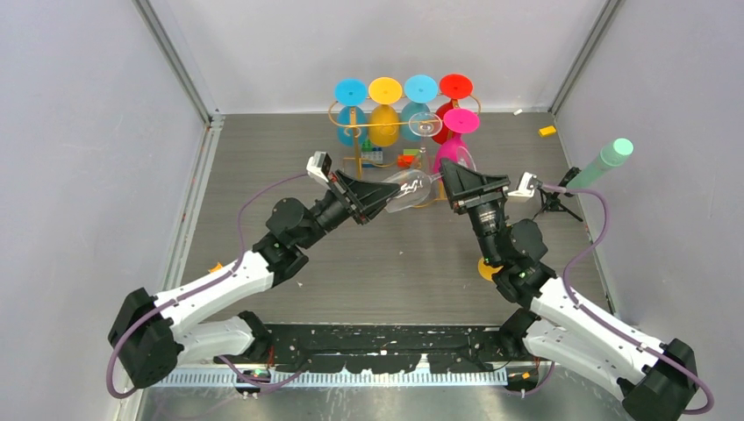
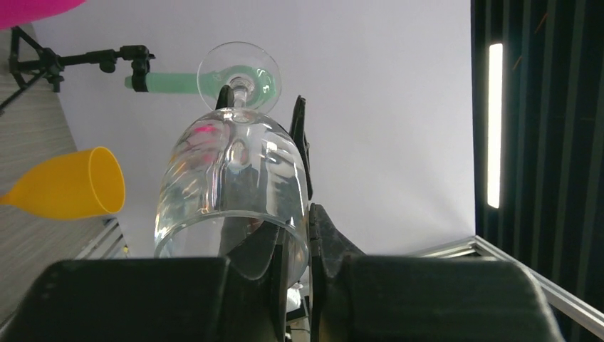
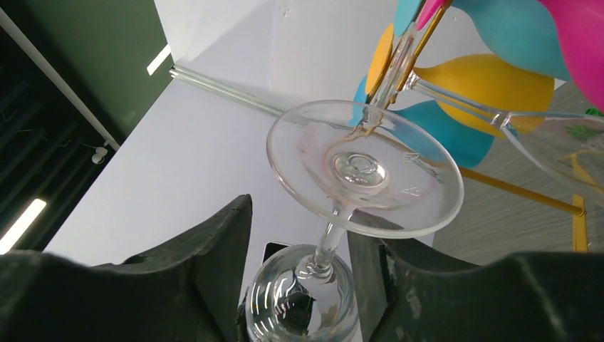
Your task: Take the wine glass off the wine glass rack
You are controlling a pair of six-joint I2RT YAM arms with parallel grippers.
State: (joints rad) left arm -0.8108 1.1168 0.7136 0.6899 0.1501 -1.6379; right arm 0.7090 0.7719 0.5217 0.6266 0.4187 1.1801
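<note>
A clear wine glass (image 1: 409, 188) lies tilted in the air between my two arms, just in front of the gold wire wine glass rack (image 1: 349, 133). My left gripper (image 1: 386, 195) is shut on the rim of its bowl (image 2: 231, 192), with one finger inside the bowl and the other outside (image 2: 295, 215). My right gripper (image 1: 449, 180) is open. Its fingers stand on either side of the stem (image 3: 329, 235) without touching it (image 3: 303, 228), just under the glass's round foot (image 3: 363, 167). A gold bar of the rack (image 3: 520, 191) shows behind.
Blue, yellow, cyan, red and pink glasses (image 1: 384, 110) hang upside down on the rack, along with another clear glass (image 3: 552, 142). Small coloured blocks (image 1: 386, 158) lie under it. A green cylinder on a tripod (image 1: 605, 162) stands at the right. A yellow block (image 1: 547, 131) lies at the back right.
</note>
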